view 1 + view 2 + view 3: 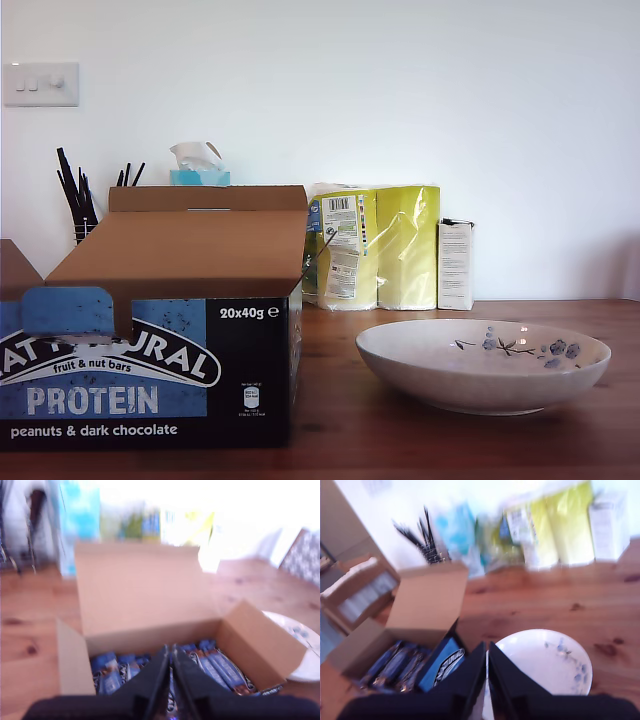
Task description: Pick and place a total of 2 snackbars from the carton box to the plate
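The plate (484, 365) sits empty on the desk (420, 440), and the snackbars (217, 665) all lie in the open carton box (150, 340) beside it. Both bars are left to move. My first hand (170, 672) hangs above the bars and my second hand (486, 667) above the box-plate gap, each pressed together, holding nothing.

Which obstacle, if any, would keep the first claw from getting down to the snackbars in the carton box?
Probably none: my first claw hangs above the carton box, whose flaps are folded open, and the snackbars lie uncovered below its closed jaws.

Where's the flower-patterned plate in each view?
Exterior view: off-white ceramic plate on the wooden table, at that view's right of the carton box.
First wrist view: partly visible plate beyond the box's flap.
Second wrist view: plate beside the box.
Shared landmark: the carton box.
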